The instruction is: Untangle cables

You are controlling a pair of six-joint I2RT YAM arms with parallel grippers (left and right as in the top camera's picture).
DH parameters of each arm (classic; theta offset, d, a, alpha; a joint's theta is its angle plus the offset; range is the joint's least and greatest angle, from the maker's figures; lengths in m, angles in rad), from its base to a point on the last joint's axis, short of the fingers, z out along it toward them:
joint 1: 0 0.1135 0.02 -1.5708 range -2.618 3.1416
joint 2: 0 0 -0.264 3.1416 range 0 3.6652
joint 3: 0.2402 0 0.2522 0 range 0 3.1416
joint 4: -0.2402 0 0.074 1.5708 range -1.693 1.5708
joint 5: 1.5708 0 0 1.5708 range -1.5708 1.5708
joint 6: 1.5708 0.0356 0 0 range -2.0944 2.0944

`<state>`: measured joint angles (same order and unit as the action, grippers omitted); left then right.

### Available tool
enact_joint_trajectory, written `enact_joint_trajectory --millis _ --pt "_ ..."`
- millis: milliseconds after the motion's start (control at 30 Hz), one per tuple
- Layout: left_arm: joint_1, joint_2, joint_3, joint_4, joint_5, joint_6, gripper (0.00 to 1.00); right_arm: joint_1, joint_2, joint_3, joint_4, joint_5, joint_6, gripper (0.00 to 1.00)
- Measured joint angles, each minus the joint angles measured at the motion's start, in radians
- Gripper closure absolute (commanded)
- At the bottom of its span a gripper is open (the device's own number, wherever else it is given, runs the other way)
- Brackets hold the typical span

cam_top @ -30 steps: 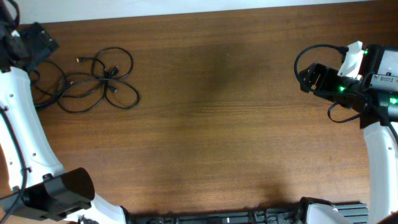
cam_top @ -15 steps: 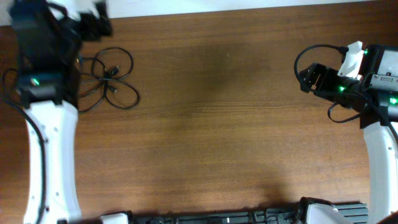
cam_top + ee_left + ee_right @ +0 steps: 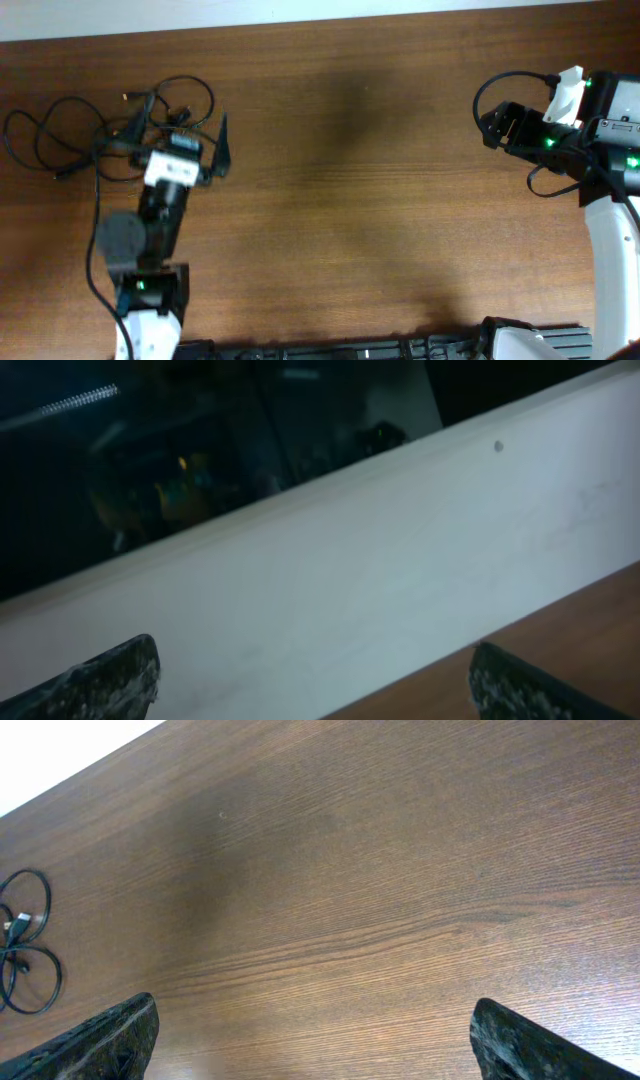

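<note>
The cables (image 3: pixel 108 140) lie as thin black cords on the far left of the wooden table (image 3: pixel 350 200). A tangle sits in the middle, with loose loops reaching towards the left edge. My left gripper (image 3: pixel 178 128) is open and hangs over the right part of the tangle, hiding some loops. The left wrist view shows its spread fingertips (image 3: pixel 315 685), with nothing between them and no cable in sight. My right gripper (image 3: pixel 495 120) is open and empty at the far right. The right wrist view shows its fingers (image 3: pixel 315 1040) wide apart and two cable loops (image 3: pixel 22 955) far off at the left edge.
A white wall strip (image 3: pixel 350 560) runs along the table's back edge, with dark space beyond it. Thick black robot wires loop beside the right arm (image 3: pixel 590 130). The left arm's base (image 3: pixel 145 290) stands at the front left.
The left arm has swung in from the far left edge, and its open gripper now hangs over the tangle. The loops at the far left are now uncovered. The right arm has not moved.
</note>
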<state>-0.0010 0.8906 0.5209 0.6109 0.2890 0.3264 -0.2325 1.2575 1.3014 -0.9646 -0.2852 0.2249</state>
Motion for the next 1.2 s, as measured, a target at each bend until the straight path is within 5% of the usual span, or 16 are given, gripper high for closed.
enact_joint_trajectory --millis 333,567,1200 --pt "0.0 -0.317 -0.264 -0.022 -0.005 -0.01 0.01 0.0 0.0 0.0 -0.002 0.0 0.0 0.01" --pt "0.0 -0.488 -0.463 -0.025 -0.145 -0.177 0.01 0.0 0.0 0.0 0.0 0.0 0.0 0.01" --pt "0.0 -0.876 -0.51 -0.683 -0.346 -0.336 0.01 0.0 0.0 0.002 0.0 0.0 0.0 0.01"
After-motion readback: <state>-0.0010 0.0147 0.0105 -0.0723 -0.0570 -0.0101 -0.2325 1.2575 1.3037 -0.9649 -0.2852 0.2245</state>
